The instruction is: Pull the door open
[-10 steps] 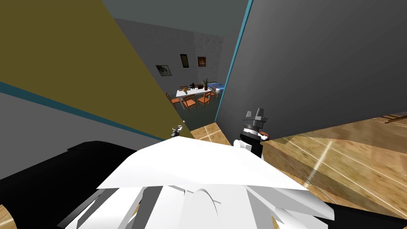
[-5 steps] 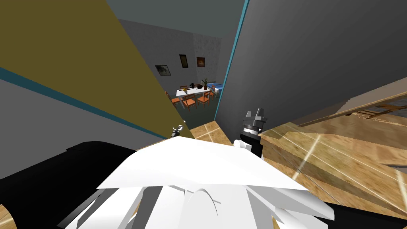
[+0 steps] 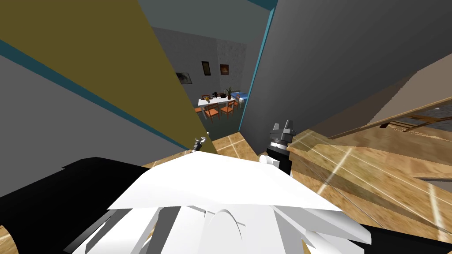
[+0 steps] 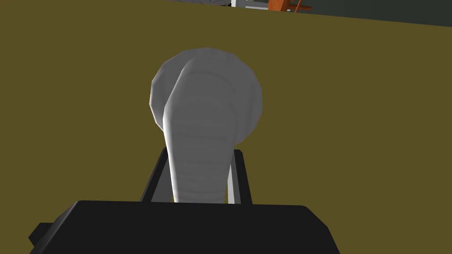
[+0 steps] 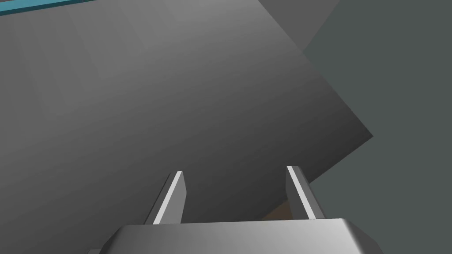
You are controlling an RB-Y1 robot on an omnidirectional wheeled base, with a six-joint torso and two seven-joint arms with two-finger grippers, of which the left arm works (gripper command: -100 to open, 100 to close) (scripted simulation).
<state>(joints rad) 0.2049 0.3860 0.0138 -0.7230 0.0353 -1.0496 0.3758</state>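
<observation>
As the left hand [image 4: 201, 152] clamps the grey lever [image 4: 205, 110], the olive door [image 4: 88, 88] stands ajar at the left; right hand [image 5: 235, 171] stands wide.

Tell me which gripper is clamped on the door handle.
The left gripper: its fingers press the sides of the grey lever handle on the olive door. The right gripper stands open, holding nothing, in front of a grey wall.

Lighting is even and rather dim. The flat olive-yellow door [image 3: 110, 44] shows one unbroken tone; the rounded grey lever handle [image 4: 201, 145] is brightest along one edge. Pale glossy streaks cross the brown wooden floor [image 3: 375, 176] at right, smeared by the wide lens.
</observation>
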